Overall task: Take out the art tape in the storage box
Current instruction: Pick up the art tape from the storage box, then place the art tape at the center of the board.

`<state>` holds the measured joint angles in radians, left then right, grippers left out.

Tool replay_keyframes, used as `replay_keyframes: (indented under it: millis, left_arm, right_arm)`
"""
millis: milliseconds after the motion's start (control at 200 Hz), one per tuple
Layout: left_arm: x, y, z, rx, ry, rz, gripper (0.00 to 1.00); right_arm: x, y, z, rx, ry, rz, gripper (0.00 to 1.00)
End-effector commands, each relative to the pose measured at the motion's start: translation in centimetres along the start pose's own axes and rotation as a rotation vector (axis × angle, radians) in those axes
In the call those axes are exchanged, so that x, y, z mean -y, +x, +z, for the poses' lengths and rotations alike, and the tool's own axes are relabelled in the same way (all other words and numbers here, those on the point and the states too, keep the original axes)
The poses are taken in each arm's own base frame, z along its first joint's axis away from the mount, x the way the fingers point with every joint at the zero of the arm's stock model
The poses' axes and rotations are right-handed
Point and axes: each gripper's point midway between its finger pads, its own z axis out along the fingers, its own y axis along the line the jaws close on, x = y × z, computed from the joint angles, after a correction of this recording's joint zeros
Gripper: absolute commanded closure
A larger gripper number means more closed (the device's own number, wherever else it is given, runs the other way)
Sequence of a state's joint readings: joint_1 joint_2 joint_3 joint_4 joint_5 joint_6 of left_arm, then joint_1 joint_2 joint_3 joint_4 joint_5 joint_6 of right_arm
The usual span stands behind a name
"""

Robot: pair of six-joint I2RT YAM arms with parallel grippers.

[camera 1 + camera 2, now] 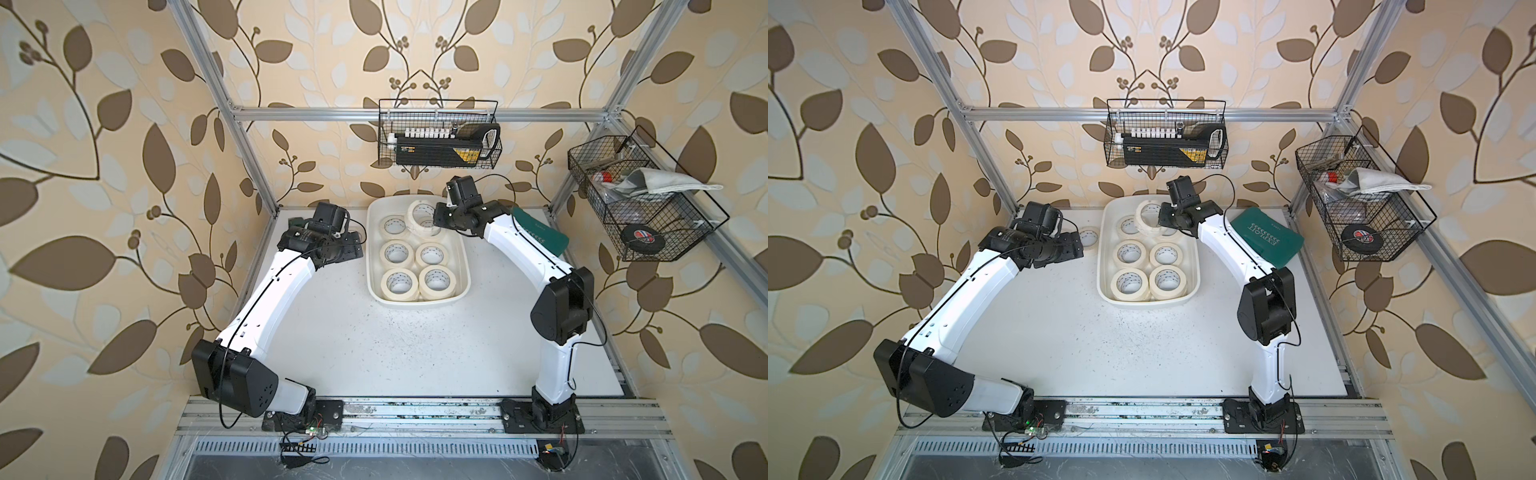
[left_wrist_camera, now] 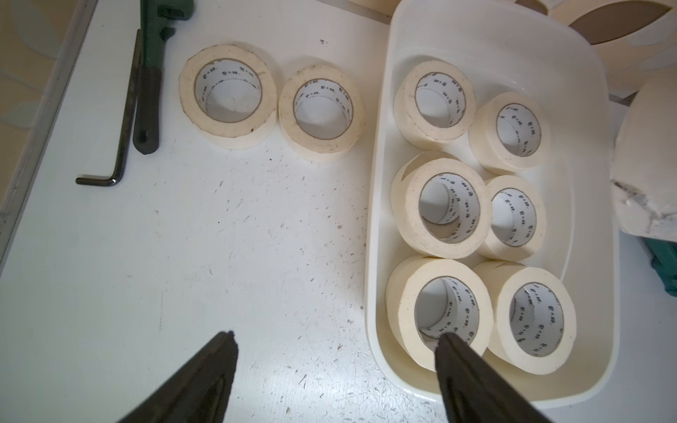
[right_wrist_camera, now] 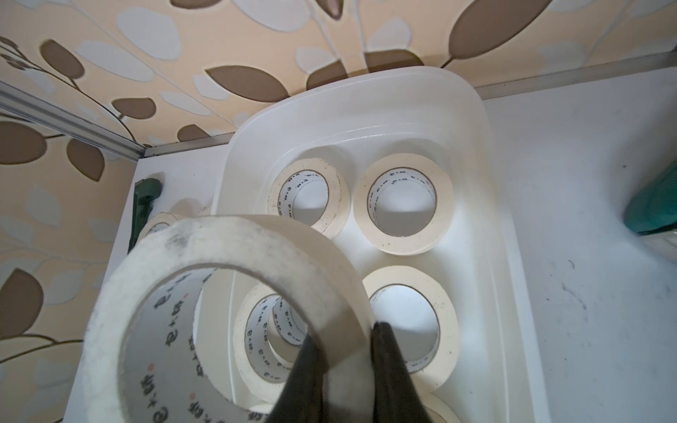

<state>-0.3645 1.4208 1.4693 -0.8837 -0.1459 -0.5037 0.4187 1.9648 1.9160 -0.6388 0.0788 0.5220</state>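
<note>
The right claw [image 3: 344, 329] is clamped on the wall of one cream tape roll [image 3: 227, 249], holding it tilted above the far end of the white storage box [image 1: 466, 266], where more rolls [image 1: 434, 254] lie flat in pairs. The left claw [image 2: 337, 335] hangs empty, fingers wide apart, one tip over the table [image 2: 183, 238] and the other over the box's edge. Beside the box lie two loose rolls [image 2: 227, 97], a green wrench [image 2: 154, 55] and a hex key [image 2: 124, 110]; a teal case [image 1: 1266, 237] sits behind the right arm.
</note>
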Motion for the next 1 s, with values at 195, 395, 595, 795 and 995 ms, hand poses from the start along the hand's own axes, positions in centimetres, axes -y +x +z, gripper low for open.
replay_keyframes:
  millis: [195, 395, 595, 795, 995]
  left_arm:
    - [7.0, 0.9, 0.2, -0.006, 0.139, 0.119, 0.11]
    - [11.2, 1.6, 0.4, -0.028, 0.23, 0.169, 0.11]
    - [15.4, 2.9, 1.3, -0.07, 0.29, 0.221, 0.11]
    - [18.7, 4.7, 2.1, -0.104, 0.329, 0.261, 0.12]
    - [21.1, 6.2, 3.3, -0.129, 0.349, 0.291, 0.13]
  right_arm:
    - [1.9, 2.1, -5.5, -0.013, 0.051, -0.117, 1.0]
    - [3.0, 5.4, -7.7, -0.019, 0.08, -0.146, 1.0]
    - [4.3, 8.4, -8.7, -0.029, 0.111, -0.144, 1.0]
    - [5.1, 10.9, -8.4, -0.058, 0.126, -0.141, 1.0]
    - [5.4, 12.3, -7.9, -0.083, 0.134, -0.143, 1.0]
